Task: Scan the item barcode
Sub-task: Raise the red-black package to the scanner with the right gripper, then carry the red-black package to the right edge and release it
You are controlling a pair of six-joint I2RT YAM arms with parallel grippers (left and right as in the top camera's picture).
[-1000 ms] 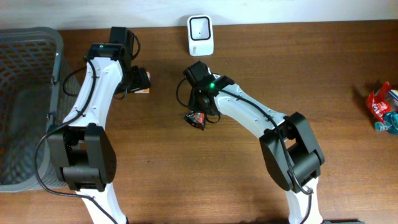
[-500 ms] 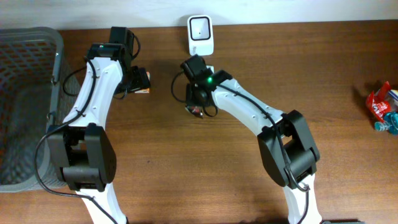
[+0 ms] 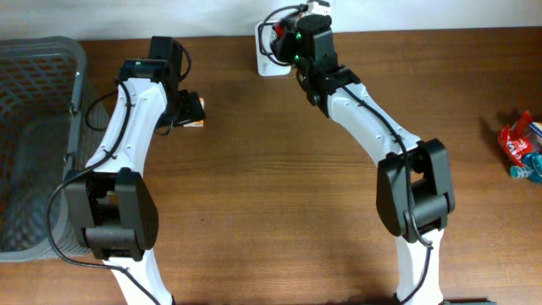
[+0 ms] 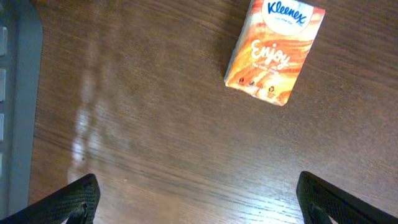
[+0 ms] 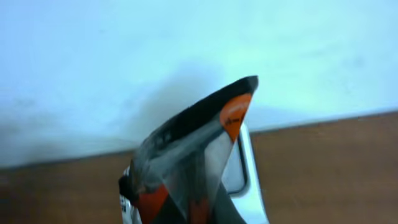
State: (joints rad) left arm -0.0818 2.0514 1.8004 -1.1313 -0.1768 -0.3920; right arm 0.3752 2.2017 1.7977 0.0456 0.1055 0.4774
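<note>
- Up at the far edge of the table, the right hand is pressed together on a small packet, pinching it at its lower end.
- Seen from the right wrist, the packet is crinkled and part clear, with black along its top edge and orange at the tip and lower down; it stands up from the hand and leans to the right.
- Just behind the packet is the white scanner, its window partly hidden by the packet (whether the two touch I cannot tell).
- From overhead, the scanner stands at the back edge of the table against the pale wall, and the right arm reaches across so that its hand covers most of it.
- The packet itself cannot be made out from overhead.
- The left hand is spread wide, both black fingertips at the lower corners of its wrist view, with nothing between them.
- An orange Kleenex tissue pack lies flat on the wood ahead of that hand, apart from both fingers and turned a little askew.
- A grey mesh basket sits at the left end of the table.
- Well away at the right edge lie red and teal wrappers.
</note>
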